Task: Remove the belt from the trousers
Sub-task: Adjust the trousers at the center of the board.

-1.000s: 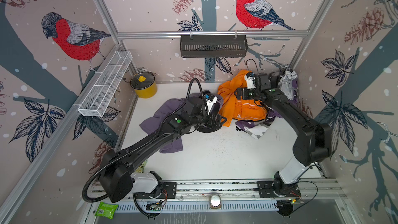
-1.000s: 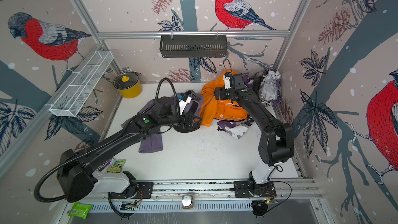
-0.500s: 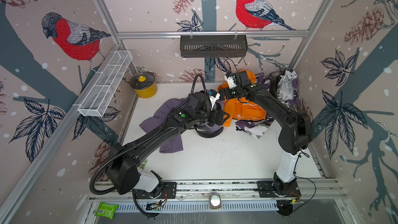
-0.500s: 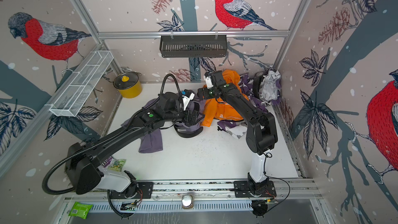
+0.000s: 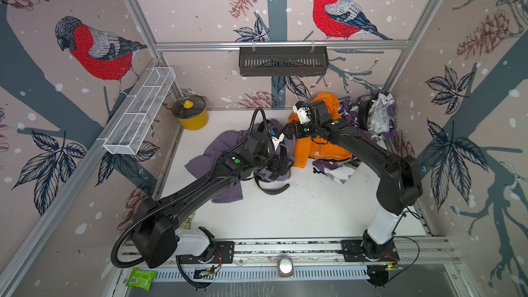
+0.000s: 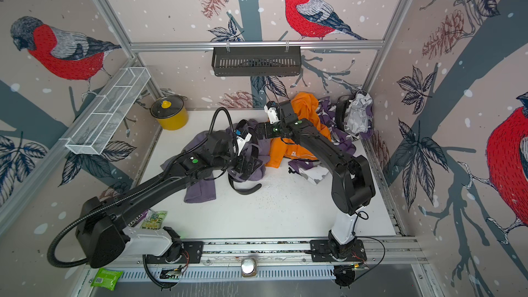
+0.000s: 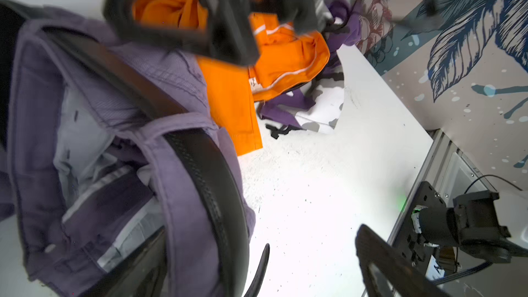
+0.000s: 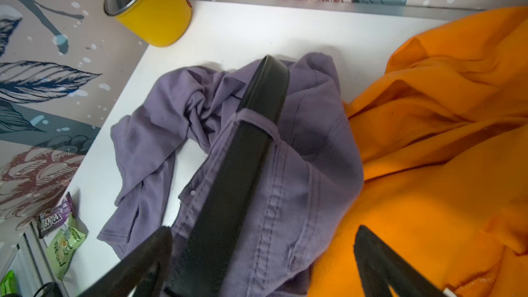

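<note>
The purple trousers (image 5: pixel 217 150) (image 6: pixel 200 190) lie crumpled left of the table's middle. The black belt (image 5: pixel 274 190) (image 6: pixel 245 190) runs through their waistband loops, and its free end curls onto the white table. My left gripper (image 5: pixel 281 164) (image 6: pixel 247 167) hovers open over the waistband. In the left wrist view the belt (image 7: pixel 208 172) and trousers (image 7: pixel 43 110) pass beside one finger of my left gripper (image 7: pixel 260 235). My right gripper (image 5: pixel 288 132) (image 8: pixel 263 230) is open above the trousers (image 8: pixel 308 167) and the belt (image 8: pixel 237 167), holding nothing.
An orange garment (image 5: pixel 317 150) (image 8: pixel 428 152) touches the trousers on the right, with purple-and-white cloth (image 5: pixel 340 169) beyond. A yellow lidded pot (image 5: pixel 193 114) stands back left. Snack packets (image 8: pixel 63 235) lie at the front left edge. A cloth bundle (image 5: pixel 377 112) sits back right.
My right gripper has swung left from over the orange garment to above the trousers' waistband. My left gripper has shifted slightly toward the front. Both stayed open.
</note>
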Controlling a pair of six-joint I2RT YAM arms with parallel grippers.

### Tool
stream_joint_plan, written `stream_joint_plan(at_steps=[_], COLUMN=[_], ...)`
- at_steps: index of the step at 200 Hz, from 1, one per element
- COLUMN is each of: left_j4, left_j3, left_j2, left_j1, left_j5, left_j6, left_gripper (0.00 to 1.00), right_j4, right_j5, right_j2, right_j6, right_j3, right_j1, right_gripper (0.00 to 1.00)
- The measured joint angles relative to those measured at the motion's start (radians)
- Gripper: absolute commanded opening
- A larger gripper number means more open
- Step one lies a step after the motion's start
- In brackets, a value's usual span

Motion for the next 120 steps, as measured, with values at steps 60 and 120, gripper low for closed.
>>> stream_joint_plan(at_steps=[60, 120], left_j4=[0.088, 0.126], left_j3=[-0.139, -0.205], left_j2=[-0.063, -0.248], left_j1=[0.005, 0.106], left_j5=[0.097, -0.087], left_j6=[0.0, 0.004], left_gripper=[0.99, 0.99], right_j4=[-0.07, -0.171], right_j5=[-0.006, 0.198], right_j2=[0.145, 0.051], right_j6=[-0.032, -0.032], right_j3=[0.038, -0.182], right_j1=[0.093, -0.032], right_gripper=[0.96, 0.8])
